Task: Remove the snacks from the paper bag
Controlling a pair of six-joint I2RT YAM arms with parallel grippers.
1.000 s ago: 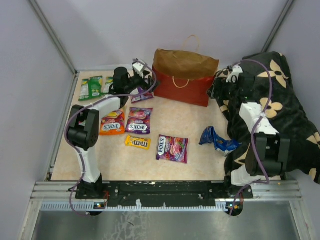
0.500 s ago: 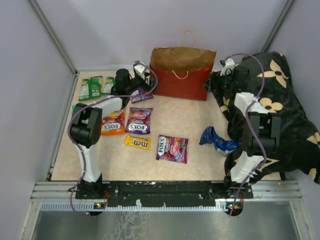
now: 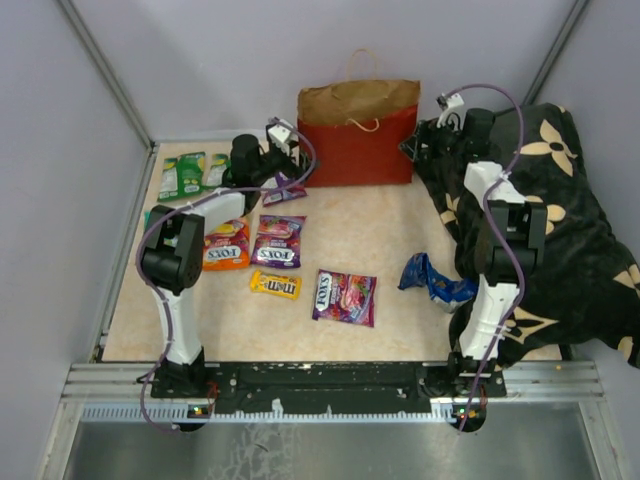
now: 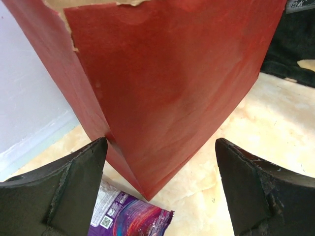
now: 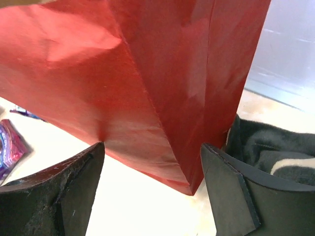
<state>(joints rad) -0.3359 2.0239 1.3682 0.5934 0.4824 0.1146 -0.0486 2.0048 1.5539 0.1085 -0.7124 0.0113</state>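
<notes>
Bracketing the paper bag (image 3: 357,130) was the step in hand: it stood upright at the far edge of the tabletop (image 3: 400,230). The left gripper (image 3: 291,152) stood wide and empty at its lower left corner, above a small purple packet (image 4: 130,219). The right gripper (image 3: 416,150), also apart and holding nothing, sat at the right corner beside the black flowered pillow (image 3: 560,210).

Most snacks already lay out, so this looked like a late stage; the bag's inside was hidden. Next would likely call for pinching a corner or tipping the bag gently, since the thin paper could crumple.

"FOX'S" read on the orange packet (image 3: 225,247) and two purple packets (image 3: 278,241) (image 3: 345,297), and "m&m's" on the yellow packet (image 3: 275,285). The print on the green packets (image 3: 182,176) and the crumpled blue chip bag (image 3: 432,280) was illegible.
</notes>
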